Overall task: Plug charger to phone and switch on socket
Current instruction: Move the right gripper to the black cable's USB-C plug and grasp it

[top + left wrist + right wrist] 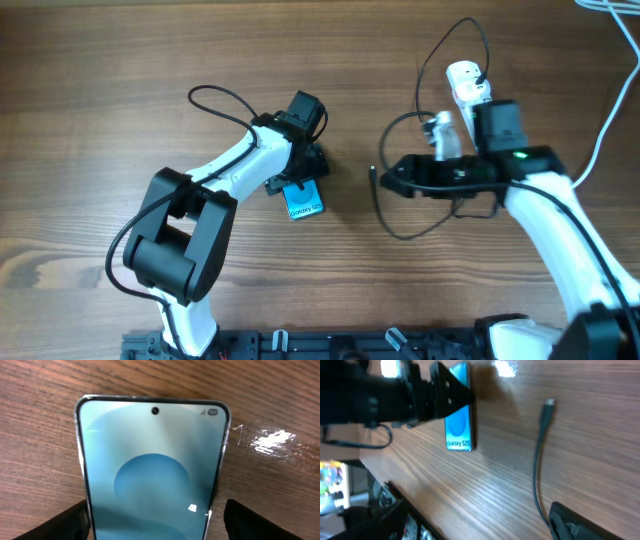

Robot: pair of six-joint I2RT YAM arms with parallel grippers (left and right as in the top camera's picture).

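My left gripper (pixel 155 522) is spread, straddling the phone (pixel 152 455) flat on the table (pixel 280 400). My right gripper (pixel 477 520) hangs released, empty, the charger (pixel 537 460) plug loose on the table ahead. I judge plugging-in pending: next, pinch that plug, aim it at the phone's port.

Slim teal-screened phone with a thin black frame (pixel 458 427) lies flat on the brown wood-grain table (pixel 600 460) at about 11 o'clock, with "Galaxy S25" readable. The left arm's black gripper (pixel 451 391) covers its far end. A thin black cable (pixel 538 460) with a metal-tipped plug runs from 2 o'clock down to 5, clear of the phone. The right gripper (pixel 475 520) is spread wide.
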